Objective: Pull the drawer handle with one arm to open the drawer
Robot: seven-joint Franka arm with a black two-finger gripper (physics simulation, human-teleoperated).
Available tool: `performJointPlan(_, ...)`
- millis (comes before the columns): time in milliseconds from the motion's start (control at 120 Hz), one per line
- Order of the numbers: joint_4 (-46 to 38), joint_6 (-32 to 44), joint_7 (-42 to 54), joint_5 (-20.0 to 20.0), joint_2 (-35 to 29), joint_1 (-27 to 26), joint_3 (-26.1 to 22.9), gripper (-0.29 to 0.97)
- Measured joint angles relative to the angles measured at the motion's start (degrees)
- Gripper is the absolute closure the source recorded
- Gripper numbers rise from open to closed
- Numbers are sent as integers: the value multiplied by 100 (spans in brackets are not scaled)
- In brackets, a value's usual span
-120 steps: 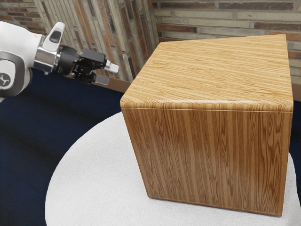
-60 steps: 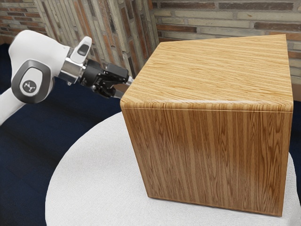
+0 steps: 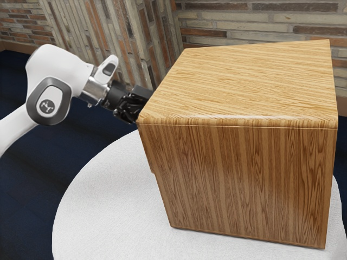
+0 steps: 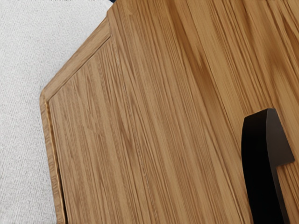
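You see a wooden cabinet (image 3: 238, 135) on the round white desk (image 3: 103, 216), with a brick wall (image 3: 108, 32) behind and dark blue floor (image 3: 32, 162) around; the cabinet's upper corner hides the tip of the pincer (image 3: 132, 104), so you cannot tell if it is wide or narrow; the arm (image 3: 54, 92) reaches from the exterior view's left to that side face; in the wrist view the black handle (image 4: 264, 158) sits on the drawer front (image 4: 140, 130), near the hand

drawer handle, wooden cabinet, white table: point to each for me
drawer handle (image 4: 261, 158), wrist view, on its black bar
wooden cabinet (image 3: 244, 81), exterior view, on its top face
white table (image 3: 97, 216), exterior view, on bare top beside the cabinet
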Motion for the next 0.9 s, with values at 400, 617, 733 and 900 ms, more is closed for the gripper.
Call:
performJointPlan(400, 718, -2534, -112, -582, 2679, 3518, -3950, 2)
performJointPlan(617, 1126, -4710, -380, -2460, 5079, 6671, -6276, 2)
performJointPlan(733, 1076, -4903, -242, -3306, 5445, 9028, -7621, 2)
performJointPlan(900, 573, -4779, 52, -3584, 5090, 8148, -6387, 2)
